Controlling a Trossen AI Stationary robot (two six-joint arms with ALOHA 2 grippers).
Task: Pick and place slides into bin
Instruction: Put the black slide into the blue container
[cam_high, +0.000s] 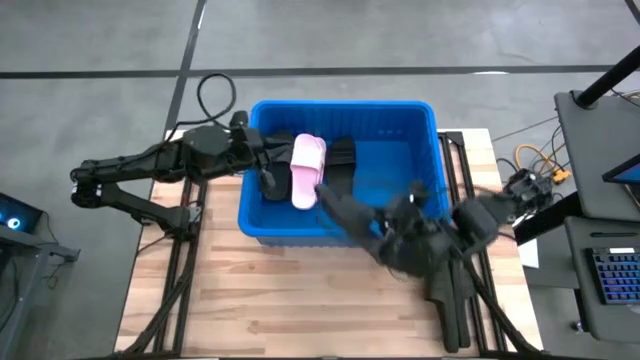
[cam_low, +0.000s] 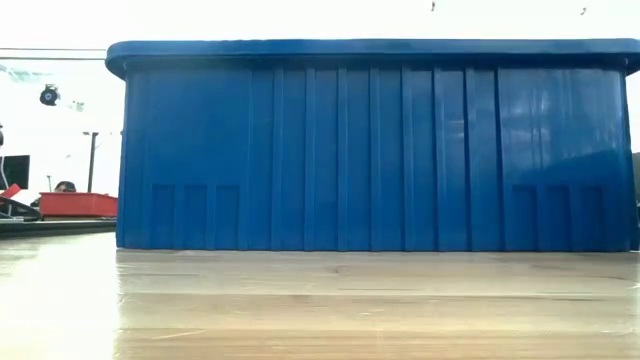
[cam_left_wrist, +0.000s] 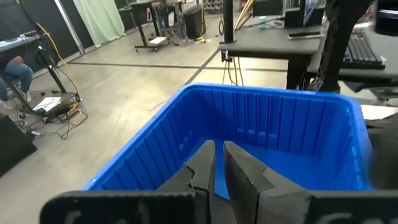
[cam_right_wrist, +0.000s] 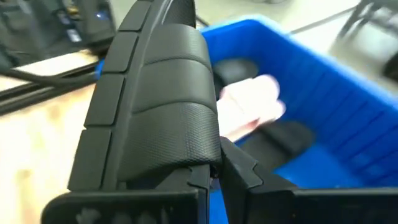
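The blue bin (cam_high: 420, 125) stands on the wooden table; in the low view its near wall (cam_low: 370, 150) fills the picture. Inside lie a pink slide (cam_high: 307, 170) and black slides (cam_high: 343, 158), also seen in the right wrist view as the pink slide (cam_right_wrist: 249, 106) beside a black one (cam_right_wrist: 280, 140). My right gripper (cam_high: 375, 228) is shut on another black slide (cam_high: 335, 202) above the bin's near wall. My left gripper (cam_high: 262, 150) is shut and holds nothing; it hangs over the bin's left rim, its fingers (cam_left_wrist: 239, 171) close together. My right gripper holds the black slide at its edge beside the broad ribbed strap (cam_right_wrist: 186, 149). One finger (cam_right_wrist: 242, 171) shows beside the strap; the other is hidden by the slide. The slide is lifted clear and slants out ahead of the fingers, toward the inside of the bin.
Bare wooden table (cam_high: 280, 300) lies in front of the bin. A desk with a keyboard (cam_high: 612, 280) and cables (cam_high: 535, 160) stands at the right. A red tray (cam_low: 78, 204) shows beyond the table's left. Black frame bars (cam_high: 455, 310) run beside the right arm.
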